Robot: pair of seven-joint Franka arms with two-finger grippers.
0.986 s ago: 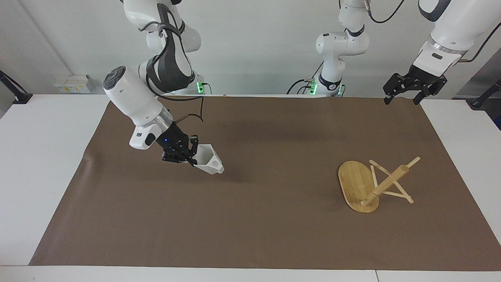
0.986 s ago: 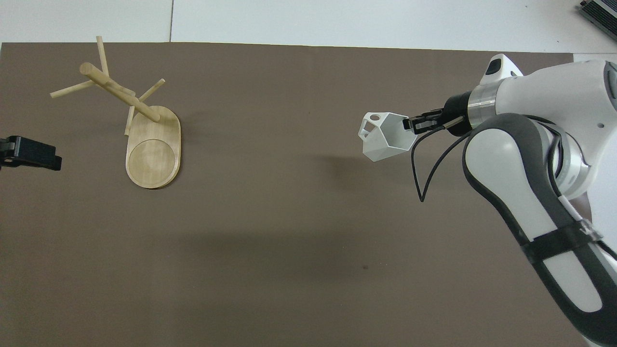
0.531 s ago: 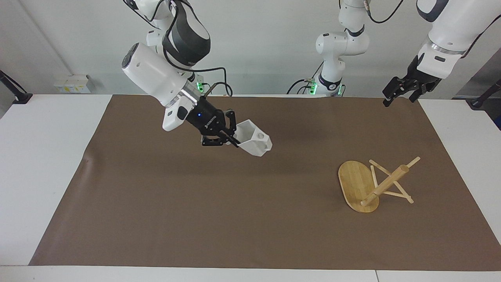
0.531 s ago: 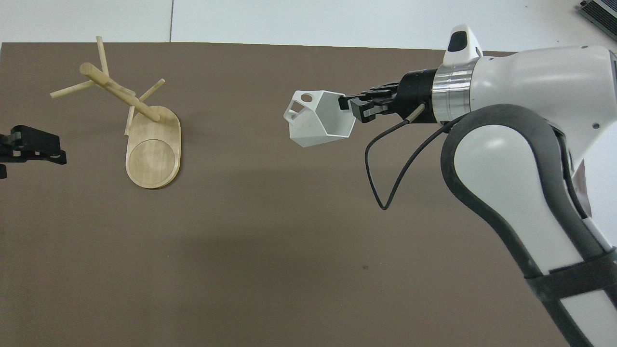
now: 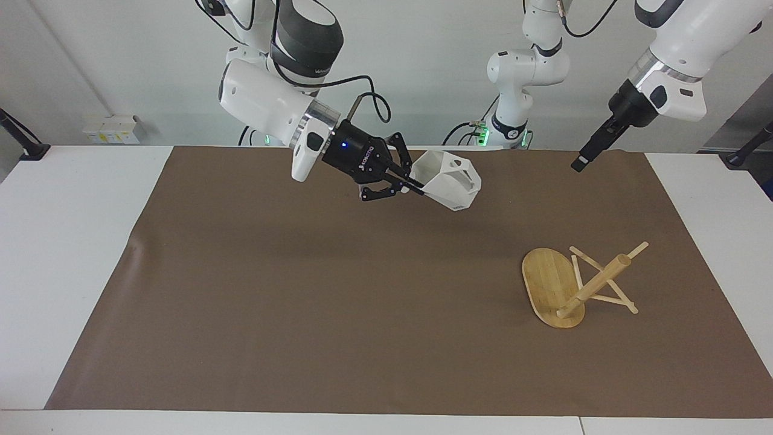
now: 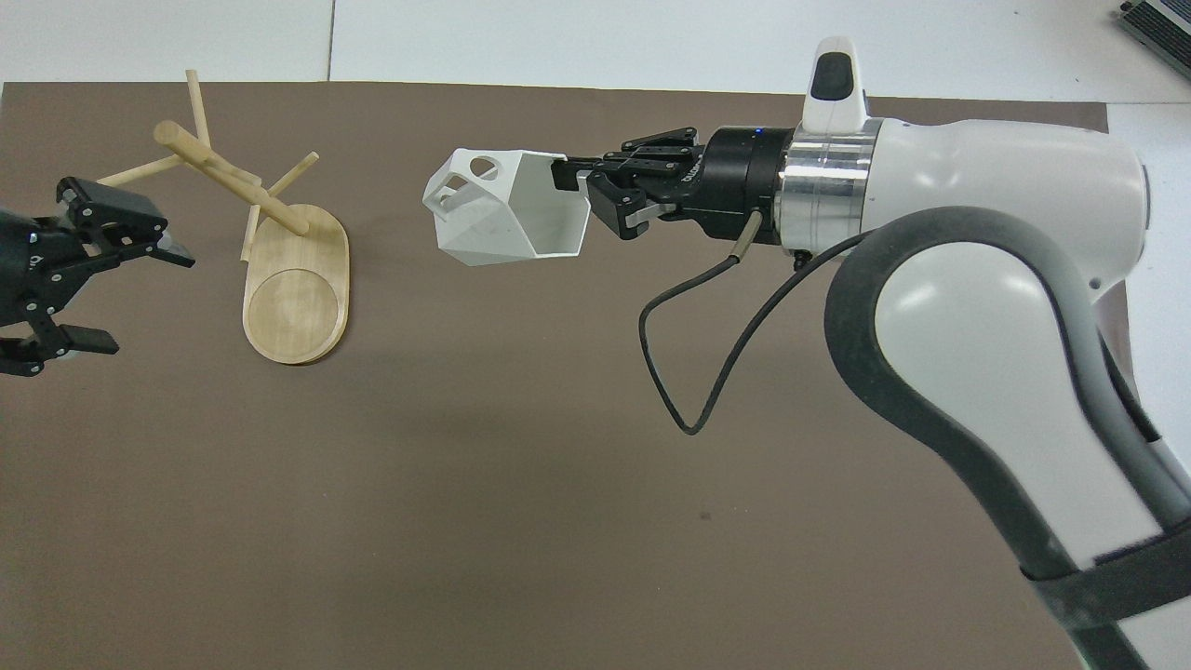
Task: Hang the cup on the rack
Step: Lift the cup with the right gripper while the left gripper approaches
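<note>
While my right gripper (image 5: 415, 185) pinches the cup (image 5: 450, 180) by its rim, up over the counter (image 5: 302, 314), I'm carrying it; next, pass it to my open left gripper.

Even, diffuse lighting from above — no glare on either view.

The brown mat (image 5: 338, 314) is evenly lit to its edges; soft, blurred shadows lie on it under the raised cup (image 5: 450, 180) and beside the rack (image 5: 577, 284). Both views are sharp across the mat — only the right arm's casing (image 6: 1014, 307), close to the overhead camera, looks slightly soft at that view's bottom corner.
</note>
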